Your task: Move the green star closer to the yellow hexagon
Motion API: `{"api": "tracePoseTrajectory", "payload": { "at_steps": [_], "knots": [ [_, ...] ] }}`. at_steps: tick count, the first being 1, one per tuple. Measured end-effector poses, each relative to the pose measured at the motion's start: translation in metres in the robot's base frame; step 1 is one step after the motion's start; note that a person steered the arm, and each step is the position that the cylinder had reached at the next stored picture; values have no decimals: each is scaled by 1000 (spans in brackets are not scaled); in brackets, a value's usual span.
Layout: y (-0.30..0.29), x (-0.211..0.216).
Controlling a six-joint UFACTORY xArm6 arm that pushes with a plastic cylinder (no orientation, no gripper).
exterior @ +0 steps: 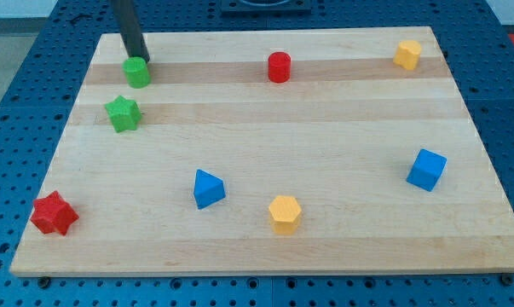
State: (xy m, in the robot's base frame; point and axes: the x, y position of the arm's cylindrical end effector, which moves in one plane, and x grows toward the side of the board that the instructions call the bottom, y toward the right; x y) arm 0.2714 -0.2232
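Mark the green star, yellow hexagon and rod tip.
green star [123, 112], camera view, centre of its top face
yellow hexagon [284, 211], camera view, centre of its top face
my tip [142, 60], camera view, rod's very end, at the green cylinder [137, 72]

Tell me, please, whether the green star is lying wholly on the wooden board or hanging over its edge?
Wholly on the board. The green star sits flat with bare wooden board showing all round it, inside the view's left edge.

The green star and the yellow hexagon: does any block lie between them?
In the camera view, the blue triangular block sits roughly between the green star and the yellow hexagon, slightly below the straight line.
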Motion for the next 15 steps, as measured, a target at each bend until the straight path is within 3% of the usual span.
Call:
{"api": "tracePoseTrajectory", "payload": {
  "at_steps": [2, 4, 5, 7, 8, 9, 13, 15],
  "knots": [
    [-3, 66],
    [-44, 96],
    [-35, 131],
    [-5, 102],
    [19, 114],
    [47, 154],
    [163, 181],
    [178, 197]
  ]
}}
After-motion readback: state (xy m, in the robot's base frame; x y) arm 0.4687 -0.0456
